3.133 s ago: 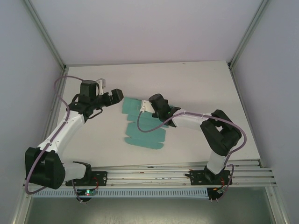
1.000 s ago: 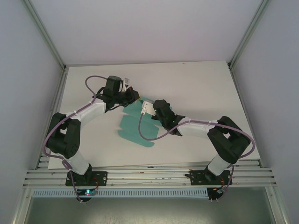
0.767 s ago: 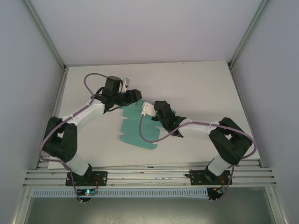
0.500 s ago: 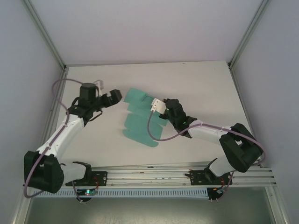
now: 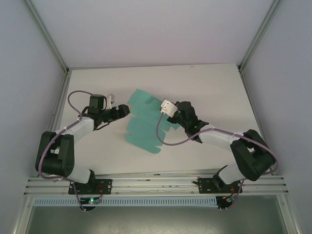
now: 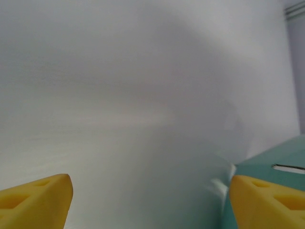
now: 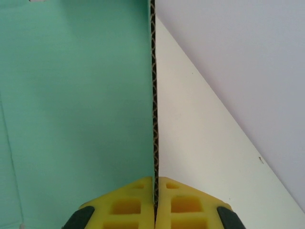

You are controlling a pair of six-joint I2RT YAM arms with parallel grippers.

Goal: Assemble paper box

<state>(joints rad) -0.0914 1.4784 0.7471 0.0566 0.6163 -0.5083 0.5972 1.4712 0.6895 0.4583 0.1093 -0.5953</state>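
Starting at the left, you have the left gripper (image 5: pixel 123 111) reaching rightward low over the white table (image 5: pixel 209 87), its tips just beside the left edge of the paper box (image 5: pixel 141 127). In the left wrist view its two yellow fingers (image 6: pixel 35 198) stand spread wide apart, with bare table showing between them. The right-hand finger sits against a teal corner of the card; whether it touches cannot be told. A narrow slot (image 6: pixel 288 167) is cut in that corner.

Moving to the middle, the paper box lies as a teal-green die-cut sheet that looks flat, with flaps and rounded tabs along its outline. It sits mid-table between the two grippers, its long side running from far to near.

On the right, your right gripper (image 5: pixel 170 118) meets the sheet's right edge. The right wrist view shows the yellow pads (image 7: pixel 124 207) pressed together on the card, pinching it. The corrugated edge runs straight up from between them, teal face to the left and bare table to the right. The right arm (image 5: pixel 219 136) stretches from its base at the near right towards the centre.
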